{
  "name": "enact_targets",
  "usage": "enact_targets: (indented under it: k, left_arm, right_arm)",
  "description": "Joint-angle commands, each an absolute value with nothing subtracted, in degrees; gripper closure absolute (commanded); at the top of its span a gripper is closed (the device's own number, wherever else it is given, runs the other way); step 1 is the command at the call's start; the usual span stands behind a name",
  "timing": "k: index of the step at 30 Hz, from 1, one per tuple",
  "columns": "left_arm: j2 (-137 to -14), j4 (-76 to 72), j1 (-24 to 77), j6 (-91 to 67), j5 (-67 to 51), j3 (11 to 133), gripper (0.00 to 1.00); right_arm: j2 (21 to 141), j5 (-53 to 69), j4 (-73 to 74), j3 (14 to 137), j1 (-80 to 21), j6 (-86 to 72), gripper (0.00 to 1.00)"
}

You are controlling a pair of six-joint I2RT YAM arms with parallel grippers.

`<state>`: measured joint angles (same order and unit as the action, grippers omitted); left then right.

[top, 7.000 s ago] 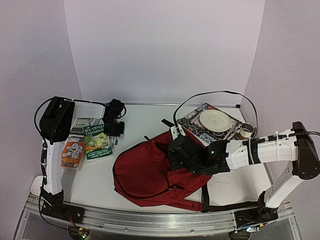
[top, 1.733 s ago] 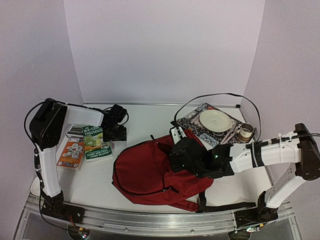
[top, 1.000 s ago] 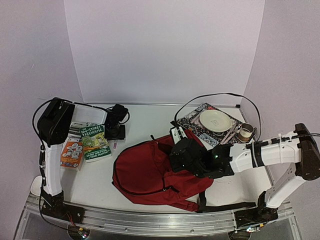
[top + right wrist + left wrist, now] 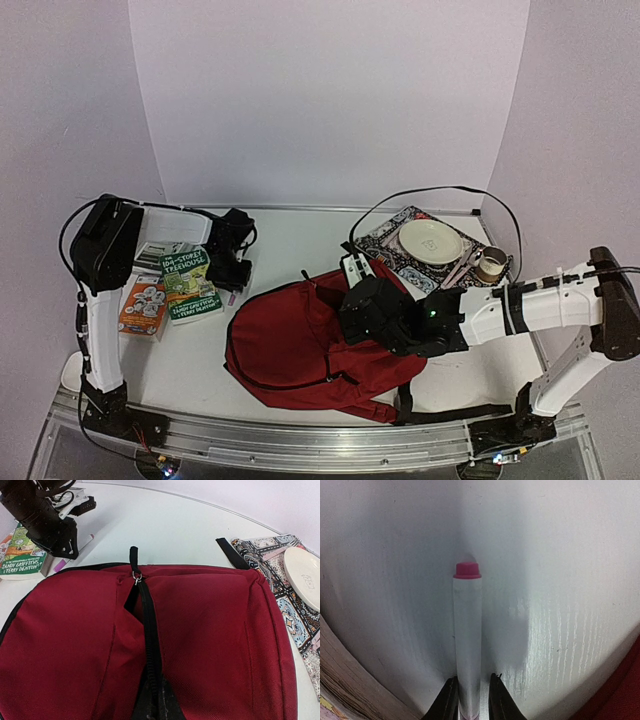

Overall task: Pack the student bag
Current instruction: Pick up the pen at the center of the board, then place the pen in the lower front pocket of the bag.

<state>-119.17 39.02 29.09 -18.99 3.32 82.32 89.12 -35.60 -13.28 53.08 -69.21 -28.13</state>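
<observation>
The backpack [image 4: 290, 345] is slumped on the table [image 4: 300, 235], centre-front. Its soft, limp fabric is judged likely to sag unless taken at the zipper [image 4: 149, 630] edge, where the right gripper [image 4: 150, 707] is clamped. A pen [image 4: 467, 630] is pinched by the left gripper [image 4: 471, 690].

Our top cam sits high behind the near edge of the table [image 4: 300, 235], looking down and fwd, far enough back to take in all of it plus the back wall [image 4: 330, 100]. The left wrist cam is v. close to the tabletop, looking along a marker [image 4: 467, 645]. The right wrist cam looks low across the student bag [image 4: 210, 630], close up, twd the left gripper [image 4: 70, 550], a green book [image 4: 22, 562] and a plate [image 4: 305, 575]; we see all these from the top too.
</observation>
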Motion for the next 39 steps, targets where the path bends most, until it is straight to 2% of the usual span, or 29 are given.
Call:
enact_targets:
  k: [1, 9, 15, 27, 39]
  left_arm:
    - [-127.0, 45.9, 29.5, -18.3, 3.8, 81.0, 0.79]
    - [-124.4, 45.8, 29.7, -18.2, 2.2, 80.9, 1.0]
    - [-113.8, 42.7, 29.8, -20.2, -1.2, 80.0, 1.0]
    - [-93.3, 31.3, 31.7, -26.3, -13.2, 66.7, 1.0]
    - [-90.3, 23.9, 45.8, -30.8, -23.2, 62.4, 1.0]
  right_arm:
    - [85.9, -38.2, -12.6, 52.8, -69.5, -28.8, 1.0]
    - [86.8, -37.7, -12.6, 53.9, -69.5, -28.5, 1.0]
    - [87.3, -37.7, -12.6, 54.6, -69.5, -28.3, 1.0]
    - [88.6, -38.3, -12.9, 56.3, -69.5, -26.5, 1.0]
    - [90.9, -35.6, -16.3, 58.7, -69.5, -23.7, 1.0]
